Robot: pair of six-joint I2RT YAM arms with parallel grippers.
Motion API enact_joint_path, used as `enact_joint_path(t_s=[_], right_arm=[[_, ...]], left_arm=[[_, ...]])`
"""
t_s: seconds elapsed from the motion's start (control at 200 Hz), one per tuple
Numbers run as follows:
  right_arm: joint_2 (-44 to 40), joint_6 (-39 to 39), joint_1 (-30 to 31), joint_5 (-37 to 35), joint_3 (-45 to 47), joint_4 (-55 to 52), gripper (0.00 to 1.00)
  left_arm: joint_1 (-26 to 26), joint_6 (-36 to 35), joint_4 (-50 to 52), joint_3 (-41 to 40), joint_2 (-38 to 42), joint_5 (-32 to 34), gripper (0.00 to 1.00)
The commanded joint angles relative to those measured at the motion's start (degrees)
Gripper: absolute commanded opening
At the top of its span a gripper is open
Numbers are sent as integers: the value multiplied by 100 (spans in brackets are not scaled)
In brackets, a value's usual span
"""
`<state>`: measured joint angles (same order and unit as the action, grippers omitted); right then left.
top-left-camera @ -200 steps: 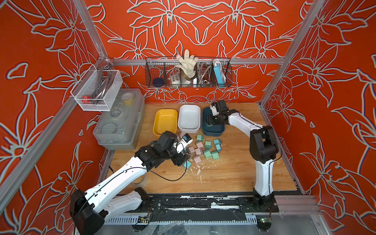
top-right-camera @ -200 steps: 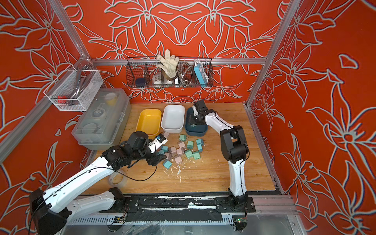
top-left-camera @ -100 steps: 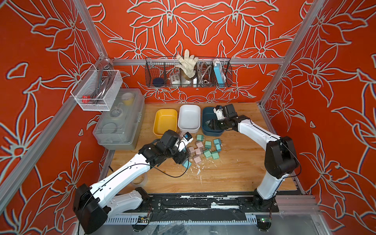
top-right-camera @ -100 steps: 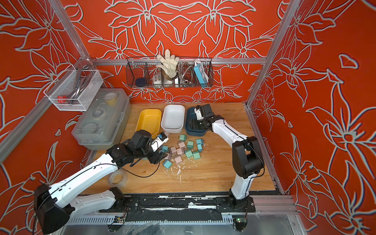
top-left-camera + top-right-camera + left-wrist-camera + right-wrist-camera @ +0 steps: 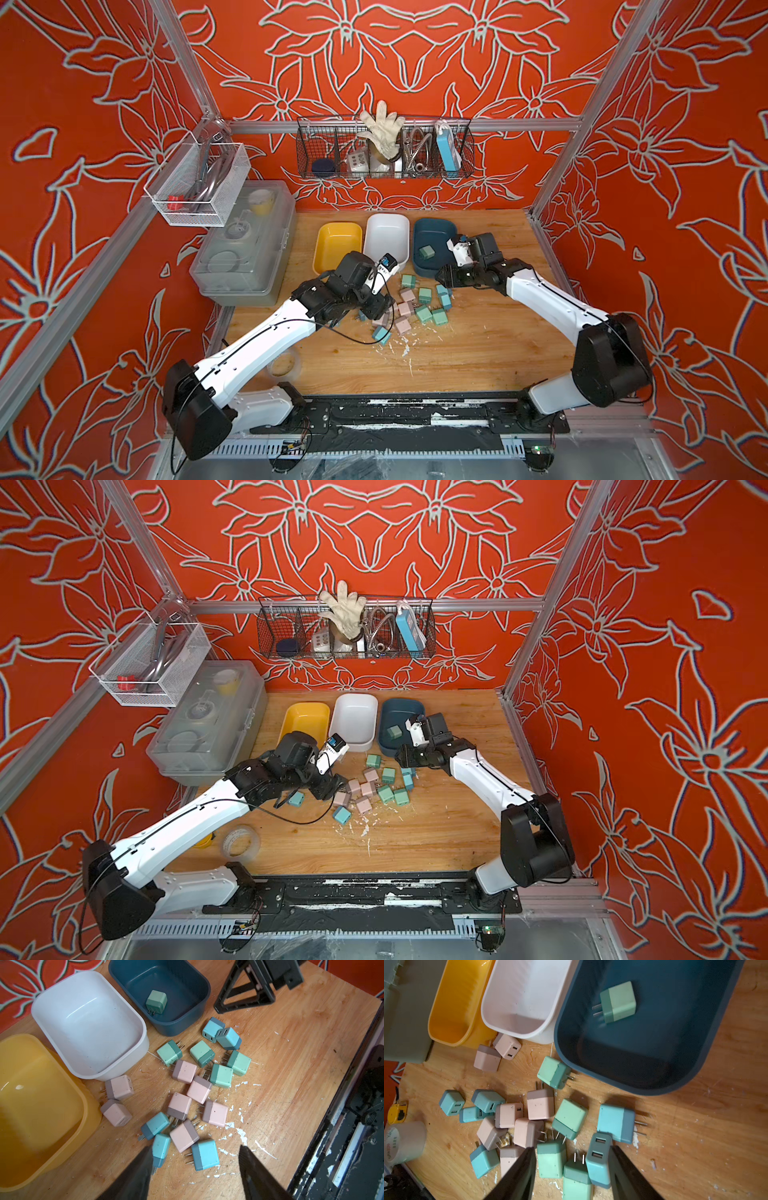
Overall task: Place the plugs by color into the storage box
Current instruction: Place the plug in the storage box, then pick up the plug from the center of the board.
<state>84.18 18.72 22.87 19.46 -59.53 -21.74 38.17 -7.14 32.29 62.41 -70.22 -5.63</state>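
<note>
Mint green plug sits alone in the dark blue bin; every other plug lies heaped on the wooden table.
In both top views the left gripper and right gripper reach into the same small heap from opposite sides, so the arms could bump or scatter it. Left wrist view: jaws spread and empty, 1 blue plug between them and a 2nd blue plug on the table below, near a fingertip in view; a squeeze may catch both or shove the pink plug aside. Right wrist view: jaws spread, holding nothing, with a mint plug and a pale blue plug lying close between them; grabbing 2 colours would spoil the sort.
</note>
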Motion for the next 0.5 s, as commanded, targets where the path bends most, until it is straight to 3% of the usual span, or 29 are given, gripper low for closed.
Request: enact_joint_path(t_s=[0.0,0.2,0.355,0.495], right_arm=[[-258,-109,21,-284,182,139,61],[-594,-47,6,-603,356,198,59],[-896,65,-89,-1061,708,416,57],[-993,89,-97,-1086,805,462,56]], left_arm=[[193,319,-92,210,-302,32,67],[452,810,-354,655,-1311,81,67],[855,654,-494,931,-2120,301,68],[920,674,-538,1330,-2871,-383,69]])
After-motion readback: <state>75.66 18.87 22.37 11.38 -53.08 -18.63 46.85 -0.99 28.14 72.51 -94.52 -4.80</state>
